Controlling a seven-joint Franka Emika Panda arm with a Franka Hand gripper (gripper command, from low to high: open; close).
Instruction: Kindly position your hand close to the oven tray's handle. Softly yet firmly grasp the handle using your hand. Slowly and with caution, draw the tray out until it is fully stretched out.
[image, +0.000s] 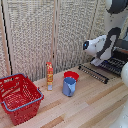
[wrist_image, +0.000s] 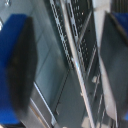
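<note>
The oven tray (image: 111, 66), a dark wire rack, sticks out over the wooden table from the oven (image: 121, 50) at the exterior view's right. Its handle (image: 93, 73) is the thin bar along the front edge. My hand (image: 96, 62) reaches down to the rack at that bar. In the wrist view the handle (wrist_image: 75, 57) runs diagonally between the two dark blue fingers (wrist_image: 20, 67), with a wide gap on each side. My hand (wrist_image: 70, 62) is open and straddles the bar, and the tray's bars (wrist_image: 87, 30) lie behind it.
A red wire basket (image: 19, 97) stands at the exterior view's left. An orange carton (image: 49, 75), a blue mug (image: 69, 86) and a red bowl (image: 71, 75) sit mid-table, close to the handle's end. A slatted screen (image: 35, 30) closes the back.
</note>
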